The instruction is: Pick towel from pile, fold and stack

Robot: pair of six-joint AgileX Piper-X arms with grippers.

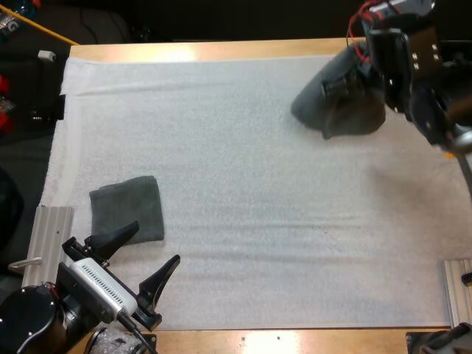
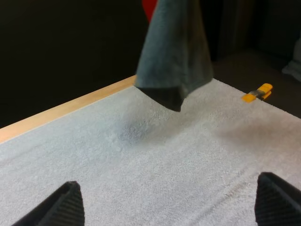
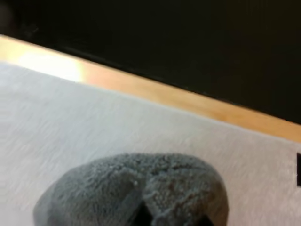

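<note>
- Grey-green crumpled towel (image 1: 346, 114) hanging clear of the white mat (image 1: 243, 184) near its far right corner, shadow on the mat beneath.
- Pinched from above by the right gripper (image 1: 345, 81).
- Folded towel (image 1: 127, 209) flat at the mat's near left.
- Left gripper (image 1: 154, 242) high above the table, fingers (image 2: 63, 207) spread wide, holding nothing.
- Wooden table (image 1: 221, 50) edge beyond.

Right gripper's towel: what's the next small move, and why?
Probably carry the hanging towel toward the mat's bare middle and lower it to spread. The right gripper is shut on it, and it dangles bunched, clear of the mat at the far right. The left gripper is open high above the table, free to help.
</note>
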